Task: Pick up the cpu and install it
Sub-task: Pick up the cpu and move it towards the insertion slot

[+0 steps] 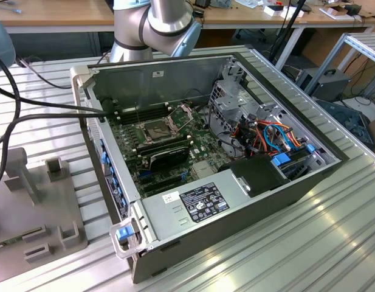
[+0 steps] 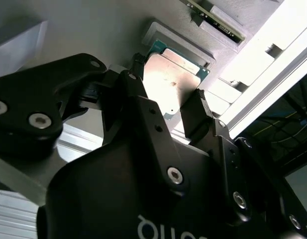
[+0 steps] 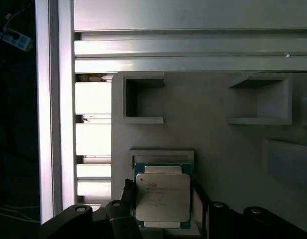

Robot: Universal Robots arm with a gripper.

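Wood desks (image 1: 53,15) behind, alu tabletop (image 1: 309,243)

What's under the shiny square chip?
The cpu lies in a shallow pocket of the grey holder. The pocket's floor is covered by the chip.

Ribbed aluminium table (image 1: 333,243), open computer case (image 1: 236,225) lying flat on it, grey holder plate (image 1: 59,204) just beside the case, at the exterior view's left.

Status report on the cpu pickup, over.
Gripper down at cpu, grip unconfirmed. The cpu lies flat in grey holder recess, silver face up. Nothing on top of it.
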